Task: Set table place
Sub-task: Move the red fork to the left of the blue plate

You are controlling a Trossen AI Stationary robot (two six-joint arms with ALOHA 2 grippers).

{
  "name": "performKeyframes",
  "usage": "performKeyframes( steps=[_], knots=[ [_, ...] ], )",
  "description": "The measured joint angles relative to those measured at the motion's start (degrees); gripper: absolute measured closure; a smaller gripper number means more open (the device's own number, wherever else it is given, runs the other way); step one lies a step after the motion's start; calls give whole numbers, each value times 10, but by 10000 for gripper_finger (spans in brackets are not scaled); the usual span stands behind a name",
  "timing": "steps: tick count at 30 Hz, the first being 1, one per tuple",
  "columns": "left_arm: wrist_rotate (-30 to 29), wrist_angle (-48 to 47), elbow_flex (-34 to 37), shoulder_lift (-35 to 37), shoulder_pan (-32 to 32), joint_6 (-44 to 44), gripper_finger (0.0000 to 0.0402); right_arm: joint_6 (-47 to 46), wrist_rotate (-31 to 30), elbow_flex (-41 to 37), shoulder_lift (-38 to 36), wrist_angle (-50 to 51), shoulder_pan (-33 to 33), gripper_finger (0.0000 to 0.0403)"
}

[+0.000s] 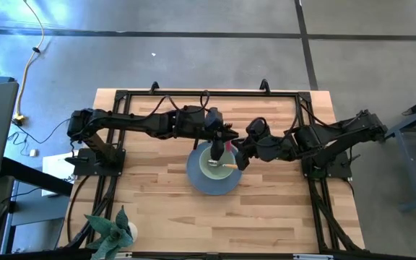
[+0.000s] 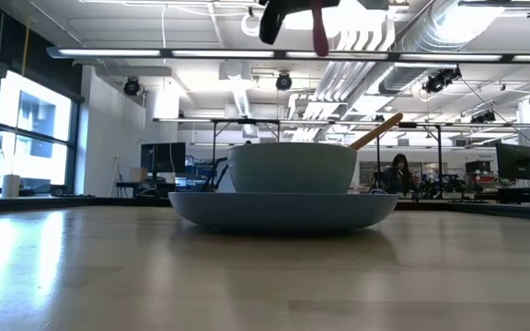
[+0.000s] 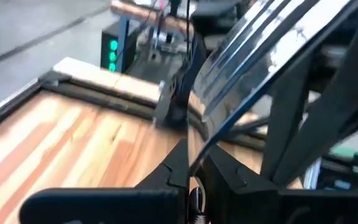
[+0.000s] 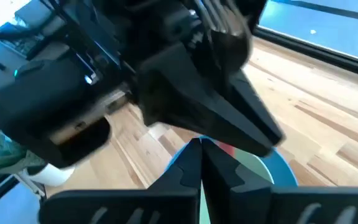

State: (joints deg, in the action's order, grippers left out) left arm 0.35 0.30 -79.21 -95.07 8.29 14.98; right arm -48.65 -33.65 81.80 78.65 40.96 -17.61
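Observation:
The grey-blue plate (image 1: 199,180) lies at the table's middle and shows in the low view (image 2: 283,210). The pale green bowl (image 1: 212,169) stands on it (image 2: 291,167). The yellow-handled spoon (image 1: 227,165) lies in the bowl, its handle (image 2: 375,131) slanting out over the rim. My left gripper (image 1: 219,137) is above the bowl's far side, shut on the red-handled fork (image 1: 229,148). My right gripper (image 1: 241,156) is just right of the bowl, its fingers (image 4: 191,163) shut, their ends close beside the fork's red handle (image 4: 227,149); whether they touch it cannot be told. My left gripper pinches the fork between its two fingers (image 3: 178,169). The metal tines (image 3: 260,43) stick up above the fingers. The red handle (image 2: 320,32) hangs down below the gripper, clear above the bowl. The place of contact itself is hidden by the fingers.
The black metal frame (image 1: 121,95) runs round the table's far and side edges. A small potted plant (image 1: 113,228) stands at the near left corner. Bare wood lies near the front edge (image 1: 266,224). A person (image 2: 399,171) sits far off in the room behind.

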Motion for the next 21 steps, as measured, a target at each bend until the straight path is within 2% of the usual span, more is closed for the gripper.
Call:
performKeyframes(
  steps=[7,13,21],
  knots=[
    [-43,-120,-35,20,-1,-20,391,3,9,0,-5,10,-1,401],
    [-50,-222,-36,78,-17,-12,391,2,18,0,-23,42,-1,402],
    [-199,-391,-26,171,-88,47,391,-14,8,-1,-58,117,-2,402]
  ],
)
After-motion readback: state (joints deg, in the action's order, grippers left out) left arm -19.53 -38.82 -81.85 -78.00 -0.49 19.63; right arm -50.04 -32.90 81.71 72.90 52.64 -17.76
